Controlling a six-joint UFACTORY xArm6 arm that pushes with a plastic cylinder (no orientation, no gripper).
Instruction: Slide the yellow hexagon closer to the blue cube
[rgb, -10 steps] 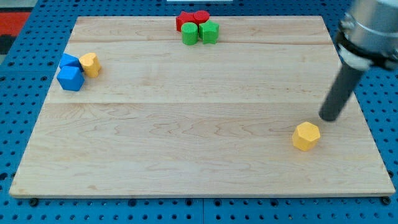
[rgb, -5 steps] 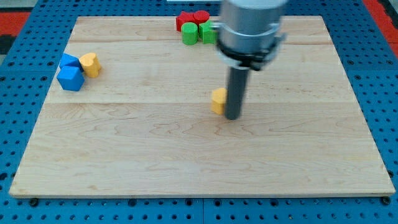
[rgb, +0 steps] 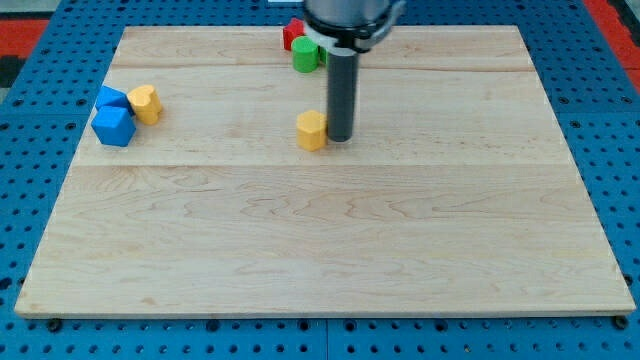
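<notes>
The yellow hexagon (rgb: 312, 130) lies on the wooden board (rgb: 320, 240), a little above and left of its middle. My tip (rgb: 340, 137) touches the hexagon's right side. A blue cube (rgb: 114, 126) sits near the board's left edge, with a second blue block (rgb: 109, 97) just above it and another yellow block (rgb: 146, 103) to their right. The hexagon is far to the right of the blue cube.
At the board's top edge a red block (rgb: 292, 33) and a green block (rgb: 305, 56) show beside the arm, which hides the blocks behind it. A blue pegboard (rgb: 30, 200) surrounds the board.
My tip has swept from the board's right side up and to the left, pushing the yellow hexagon from the lower right to near the board's middle, closer to the blue cube.
</notes>
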